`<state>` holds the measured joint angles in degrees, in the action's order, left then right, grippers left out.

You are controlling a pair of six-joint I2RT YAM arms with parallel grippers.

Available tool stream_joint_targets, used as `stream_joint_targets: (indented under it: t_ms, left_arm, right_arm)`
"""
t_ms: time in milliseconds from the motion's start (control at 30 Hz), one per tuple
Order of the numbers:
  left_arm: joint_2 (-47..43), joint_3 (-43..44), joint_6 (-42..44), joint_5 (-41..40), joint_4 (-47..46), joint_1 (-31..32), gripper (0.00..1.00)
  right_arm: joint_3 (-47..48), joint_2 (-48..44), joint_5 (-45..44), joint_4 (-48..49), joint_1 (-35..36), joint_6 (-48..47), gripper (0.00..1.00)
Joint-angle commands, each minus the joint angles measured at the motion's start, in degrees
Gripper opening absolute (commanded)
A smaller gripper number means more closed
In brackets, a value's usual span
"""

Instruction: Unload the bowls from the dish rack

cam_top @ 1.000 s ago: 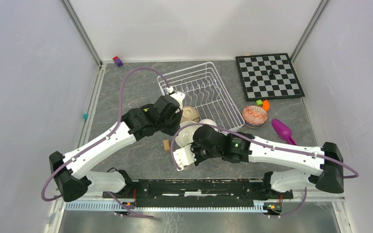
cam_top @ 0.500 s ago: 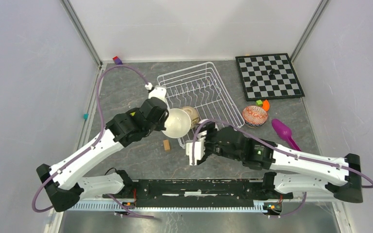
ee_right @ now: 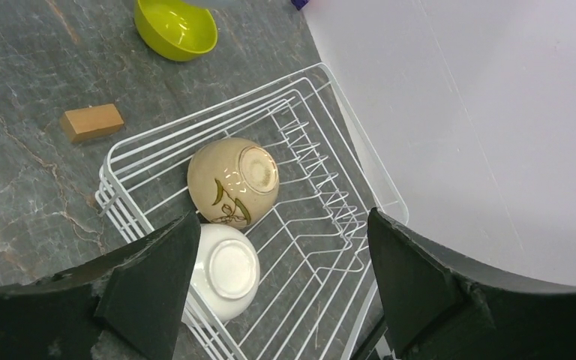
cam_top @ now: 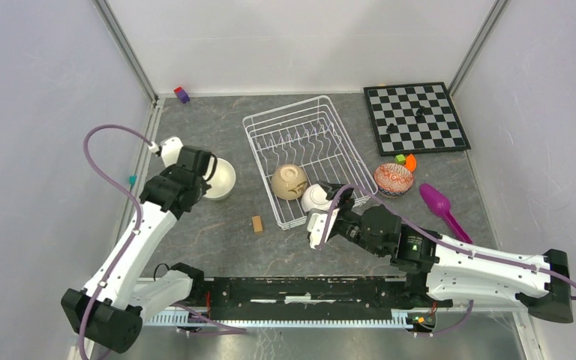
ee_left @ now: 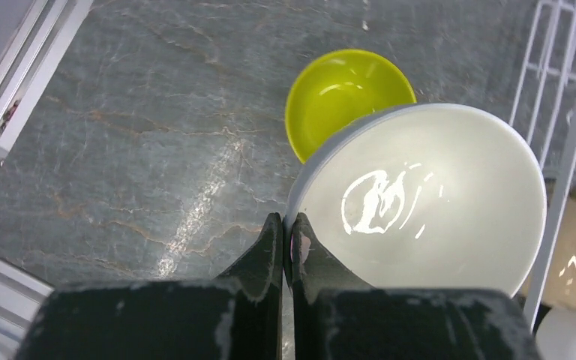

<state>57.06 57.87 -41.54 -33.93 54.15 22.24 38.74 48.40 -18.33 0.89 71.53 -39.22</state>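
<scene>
Dish rack (cam_top: 305, 154) sits mid-table, angled, with a chessboard (cam_top: 415, 116) to its far right. My right gripper (ee_right: 281, 300) hangs over the rack's near end with its jaws spread wide, holding and touching nothing. My left gripper (ee_left: 286, 240) is out to the left of the rack, jaws clamped tight on the near rim of one white bowl (ee_left: 424, 202), one finger inside the rim and one outside. That held bowl faces up and overlaps the near edge of the lime-yellow bowl (ee_left: 349, 94), which stands upright on the table; I cannot tell whether the two touch. In the rack's near end a tan bowl (ee_right: 233, 181) lies tipped, touching a second white bowl (ee_right: 223, 272) that is upside down just nearer. A red-speckled bowl (cam_top: 393, 179) stands on the table just right of the rack. Near the rack's near-left corner lies a small wooden block (cam_top: 256, 223).
</scene>
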Motion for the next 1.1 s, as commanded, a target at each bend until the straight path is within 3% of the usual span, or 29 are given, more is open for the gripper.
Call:
stream_joint_targets:
  t_ms: [0, 233, 500, 667, 1067]
  left_arm:
    - [-0.1, 1.6, -9.2, -1.2, -4.0, -6.5, 0.02]
    - [3.3, 5.1, -19.7, -1.3, -4.6, -19.1, 0.02]
    - [9.9, 9.5, -27.3, -4.7, -1.5, -27.8, 0.02]
    - [13.2, 7.5, -30.6, 2.7, -4.3, -34.2, 0.02]
    - [20.0, 0.4, -37.6, 11.8, -5.1, -37.1, 0.02]
  right_arm:
    - [-1.1, -0.9, -0.4, 3.6, 0.3, 4.4, 0.87]
    - [-4.7, -5.0, 4.9, 4.4, 0.3, 9.8, 0.87]
    - [-7.4, -10.0, 5.9, 4.4, 0.3, 10.5, 0.87]
    - [-7.5, -11.8, 7.5, 3.4, 0.3, 9.7, 0.87]
    - [-8.2, -12.6, 12.8, 3.6, 0.2, 8.4, 0.86]
